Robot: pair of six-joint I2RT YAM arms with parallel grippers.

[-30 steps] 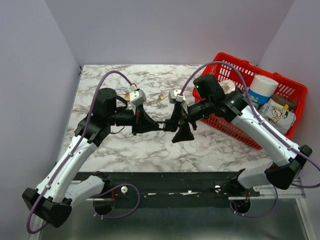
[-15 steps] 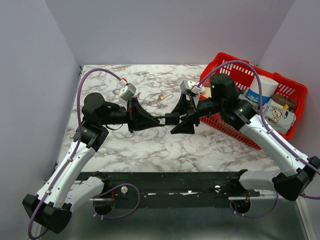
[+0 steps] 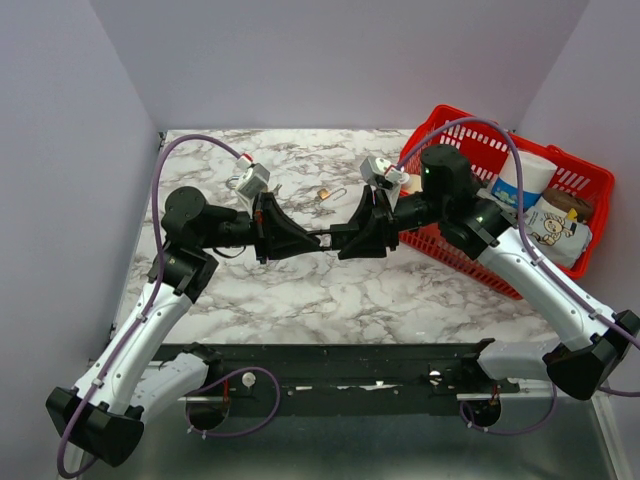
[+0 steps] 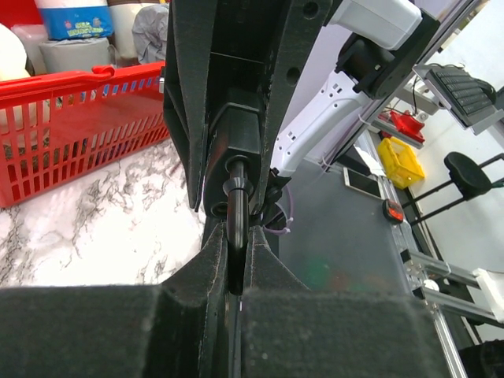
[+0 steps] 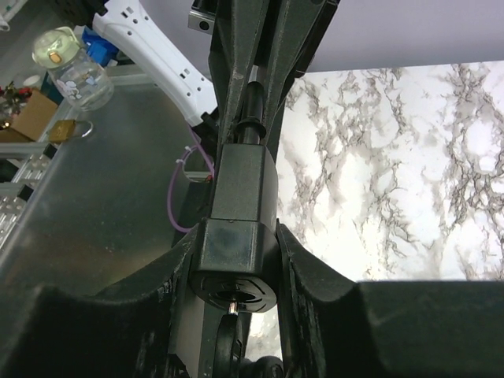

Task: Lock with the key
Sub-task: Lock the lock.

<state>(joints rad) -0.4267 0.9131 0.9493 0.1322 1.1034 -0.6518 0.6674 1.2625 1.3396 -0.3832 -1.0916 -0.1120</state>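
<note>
Both grippers meet above the middle of the marble table. Between them hangs a black lock (image 3: 333, 240) with a boxy body (image 5: 244, 181). My left gripper (image 3: 318, 243) is shut on a thin black piece (image 4: 235, 228) that sticks out of the lock's body (image 4: 242, 134); the left wrist view shows its jaws (image 4: 235, 248) pinched tight on it. My right gripper (image 3: 347, 240) comes from the other side, and its fingers (image 5: 236, 236) press on both sides of the body. A key (image 5: 227, 346) with a black head sits in the round cylinder facing the right wrist camera.
A small brass padlock (image 3: 327, 193) lies on the table behind the grippers. A red basket (image 3: 480, 255) at the right holds a white tub (image 3: 527, 178) and a printed bag (image 3: 555, 228). Grey walls close in the table at the left and back.
The right gripper's wide-spread jaws have closed in onto the lock's body. Both wrists rose and drew apart a little early on; the left gripper kept its grip.
</note>
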